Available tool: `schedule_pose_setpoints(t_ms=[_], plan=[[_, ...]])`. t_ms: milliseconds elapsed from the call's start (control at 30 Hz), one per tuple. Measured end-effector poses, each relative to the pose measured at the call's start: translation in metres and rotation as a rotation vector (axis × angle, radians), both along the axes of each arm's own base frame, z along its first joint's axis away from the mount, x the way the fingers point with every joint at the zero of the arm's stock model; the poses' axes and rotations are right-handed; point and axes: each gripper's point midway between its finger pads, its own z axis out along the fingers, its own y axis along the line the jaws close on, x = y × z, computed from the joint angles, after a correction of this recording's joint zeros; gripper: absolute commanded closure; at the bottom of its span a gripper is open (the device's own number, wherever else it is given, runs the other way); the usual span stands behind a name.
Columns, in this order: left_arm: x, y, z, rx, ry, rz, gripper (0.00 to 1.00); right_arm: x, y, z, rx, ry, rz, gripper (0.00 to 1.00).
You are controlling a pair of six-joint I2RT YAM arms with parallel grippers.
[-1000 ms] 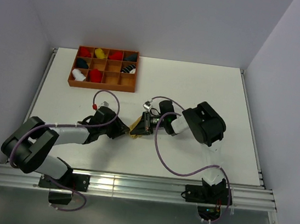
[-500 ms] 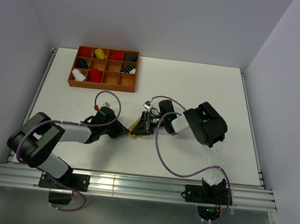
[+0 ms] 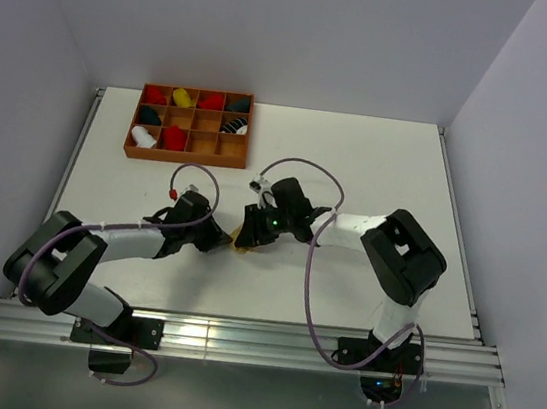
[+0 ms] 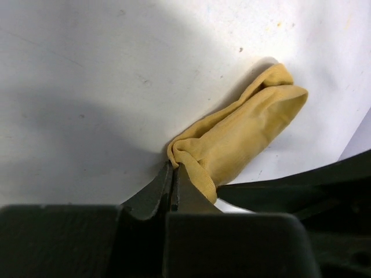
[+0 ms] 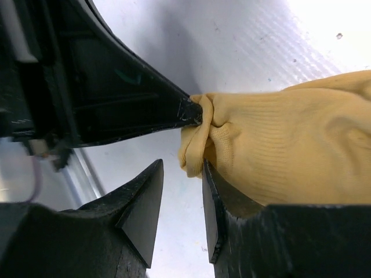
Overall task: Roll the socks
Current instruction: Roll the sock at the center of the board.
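Observation:
A tan-yellow sock [image 3: 243,238] lies crumpled on the white table between my two grippers. In the left wrist view the sock [image 4: 246,136] stretches up and right, and my left gripper [image 4: 173,166] is shut on its near edge. My left gripper [image 3: 224,242] reaches it from the left. My right gripper [image 3: 250,230] comes from the right with its jaws a little apart [image 5: 182,167]; one finger [image 5: 232,202] lies against the sock [image 5: 295,139], and a fold of it is between the jaws. The left gripper's fingertips [image 5: 191,113] pinch the same fold just above.
A brown wooden compartment tray [image 3: 186,158] stands at the back left and holds several rolled socks, red, yellow, black, white and one striped [image 3: 234,127]. Purple cables loop over the table beside both arms.
The right arm has stretched out, its elbow swinging right and its gripper moving left over the sock. The left gripper stays shut on the sock's edge.

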Motion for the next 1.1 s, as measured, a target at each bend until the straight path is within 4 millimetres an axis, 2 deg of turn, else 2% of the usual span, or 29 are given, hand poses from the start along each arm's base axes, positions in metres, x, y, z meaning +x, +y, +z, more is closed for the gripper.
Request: schedule_pose_setpoints(t_ms=[300, 633, 700, 767, 800, 833, 900, 1000, 1033, 1100], plan=[[0.004, -0.001, 0.007, 0.012, 0.006, 0.007, 1.00, -0.017, 0.006, -0.025, -0.205, -0.197, 0.025, 0.59], [0.004, 0.000, 0.008, 0.020, 0.014, 0.014, 1.00, -0.004, 0.007, -0.025, -0.320, -0.357, -0.059, 0.60], [0.004, -0.001, 0.008, 0.017, 0.016, 0.016, 1.00, -0.001, 0.006, -0.025, -0.335, -0.377, -0.075, 0.65], [0.004, -0.001, 0.008, 0.015, 0.017, 0.017, 1.00, 0.001, 0.006, -0.025, -0.347, -0.392, -0.084, 0.76], [0.004, -0.001, 0.008, 0.014, 0.017, 0.018, 1.00, 0.002, 0.006, -0.024, -0.350, -0.398, -0.086, 0.86], [0.004, -0.002, 0.008, 0.013, 0.017, 0.018, 1.00, 0.002, 0.006, -0.024, -0.350, -0.400, -0.084, 0.93], [0.003, -0.002, 0.009, 0.012, 0.017, 0.018, 1.00, 0.001, 0.007, -0.024, -0.350, -0.403, -0.079, 1.00], [0.001, -0.001, 0.013, 0.012, 0.014, 0.017, 0.89, -0.002, 0.009, -0.023, -0.335, -0.383, -0.060, 1.00], [0.001, 0.000, 0.015, 0.014, 0.009, 0.017, 0.72, -0.003, 0.010, -0.023, -0.322, -0.370, -0.050, 1.00], [0.001, 0.001, 0.022, 0.012, -0.009, 0.013, 0.56, -0.007, 0.012, -0.021, -0.286, -0.324, -0.030, 1.00]])
